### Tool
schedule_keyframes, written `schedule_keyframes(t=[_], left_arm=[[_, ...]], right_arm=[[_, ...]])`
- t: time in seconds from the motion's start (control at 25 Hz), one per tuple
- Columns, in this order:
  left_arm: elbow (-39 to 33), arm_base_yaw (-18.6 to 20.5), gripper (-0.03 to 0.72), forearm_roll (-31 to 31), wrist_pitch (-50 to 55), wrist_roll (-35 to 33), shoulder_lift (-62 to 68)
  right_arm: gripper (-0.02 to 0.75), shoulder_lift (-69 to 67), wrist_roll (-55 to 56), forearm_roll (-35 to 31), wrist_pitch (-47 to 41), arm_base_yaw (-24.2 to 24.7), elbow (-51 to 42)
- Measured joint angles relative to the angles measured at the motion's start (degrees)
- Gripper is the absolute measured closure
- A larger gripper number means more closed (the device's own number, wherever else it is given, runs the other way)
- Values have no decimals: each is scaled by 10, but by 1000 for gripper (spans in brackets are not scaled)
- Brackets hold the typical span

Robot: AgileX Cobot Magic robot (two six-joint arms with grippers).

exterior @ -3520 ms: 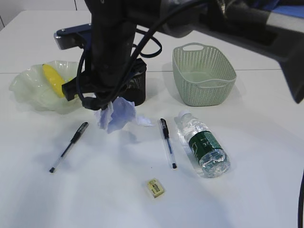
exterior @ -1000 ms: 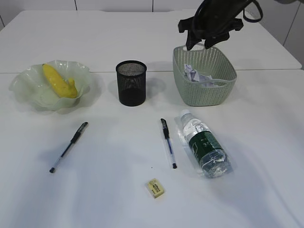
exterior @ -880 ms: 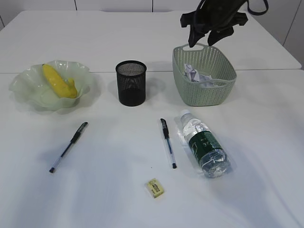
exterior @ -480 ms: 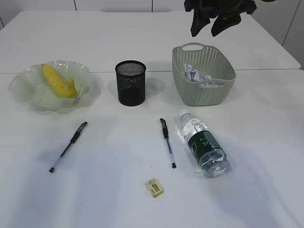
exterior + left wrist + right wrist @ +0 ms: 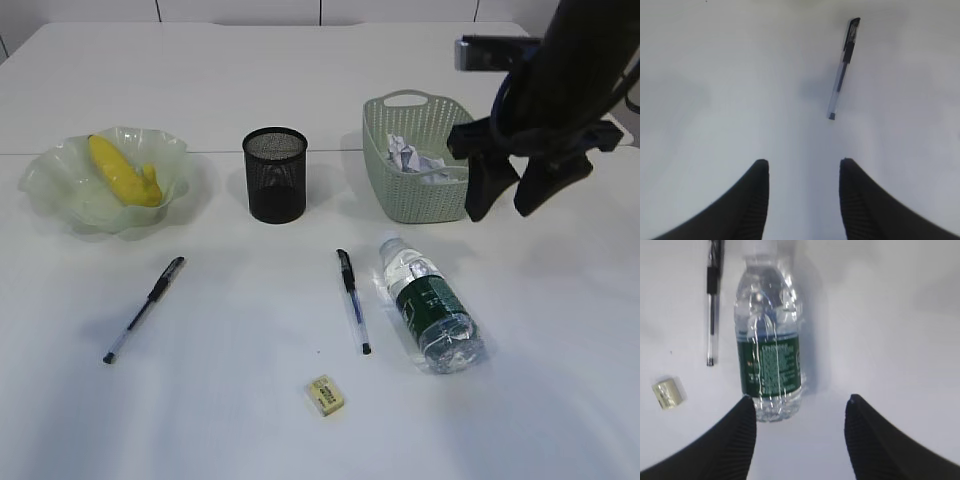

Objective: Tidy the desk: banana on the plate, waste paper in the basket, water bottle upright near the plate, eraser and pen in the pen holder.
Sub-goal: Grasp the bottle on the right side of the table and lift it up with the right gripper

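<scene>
Below R gripper (image 5: 800, 432), jaws apart: ribbed clear plastic bottle (image 5: 770, 340) lying flat; L gripper (image 5: 802, 192) spread too.

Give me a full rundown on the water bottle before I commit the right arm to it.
The water bottle is clear ribbed plastic with a dark green label around its middle and a white cap. It lies on its side on the white table, cap end toward the basket, base toward the camera. Nothing grips it; the right gripper hangs open well above the table.
</scene>
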State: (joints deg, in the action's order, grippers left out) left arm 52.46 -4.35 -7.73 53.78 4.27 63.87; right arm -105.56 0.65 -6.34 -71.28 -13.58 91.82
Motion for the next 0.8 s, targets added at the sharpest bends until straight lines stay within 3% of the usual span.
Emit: schedule_keyframes(t=[0.28, 0.56, 0.8], left_arm=[[0, 0, 359, 0, 9, 0, 0], [0, 0, 359, -12, 10, 0, 0], [0, 0, 359, -12, 11, 0, 0]], right_arm=[[315, 5, 0, 3, 22, -10, -46], [314, -31, -2, 28, 88, -68, -46], [310, -93, 2, 37, 98, -84, 3]])
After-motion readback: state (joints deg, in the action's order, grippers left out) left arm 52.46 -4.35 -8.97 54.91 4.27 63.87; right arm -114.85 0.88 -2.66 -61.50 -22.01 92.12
